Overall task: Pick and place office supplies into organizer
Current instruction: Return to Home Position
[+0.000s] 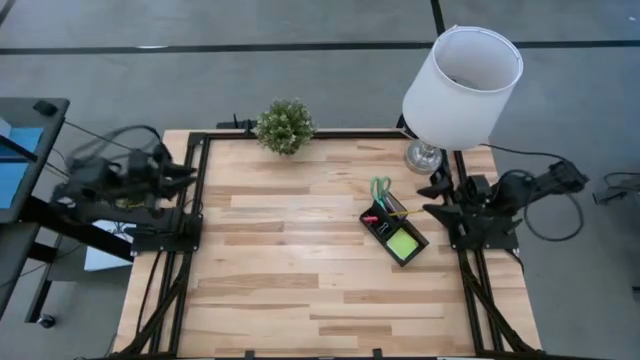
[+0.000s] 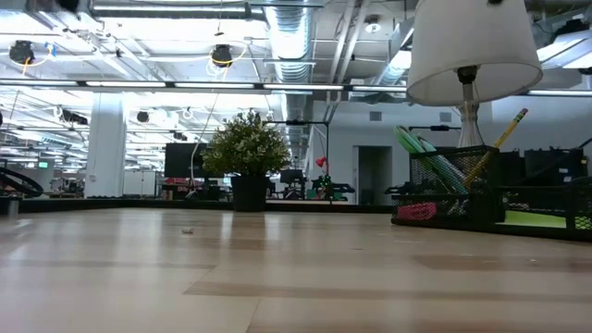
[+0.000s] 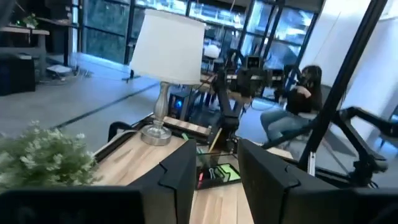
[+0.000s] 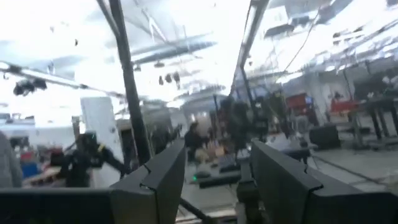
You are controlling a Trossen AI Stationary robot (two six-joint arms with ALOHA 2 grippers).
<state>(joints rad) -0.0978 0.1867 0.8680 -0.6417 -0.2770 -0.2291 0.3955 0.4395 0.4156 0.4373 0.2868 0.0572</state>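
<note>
The black organizer (image 1: 395, 229) rests flat on the right half of the table, in front of the lamp. It holds green-handled scissors (image 1: 381, 189), a wooden pencil (image 2: 504, 135), a pink eraser (image 2: 416, 211) and a lime-green sticky-note pad (image 1: 403, 243). In the low view the organizer (image 2: 460, 190) has the scissors and pencil sticking up out of its mesh cup. My left gripper (image 3: 217, 177) is open, drawn back at the table's left edge and pointing across at the organizer (image 3: 217, 172). My right gripper (image 4: 217, 180) is open, raised at the table's right edge beside the organizer.
A small potted plant (image 1: 285, 126) stands at the far edge, mid-table. A lamp with a white shade (image 1: 461, 75) stands at the far right corner, its base (image 1: 423, 156) close to the organizer and the right arm. Bare wood (image 1: 290, 270) covers the table's middle and near side.
</note>
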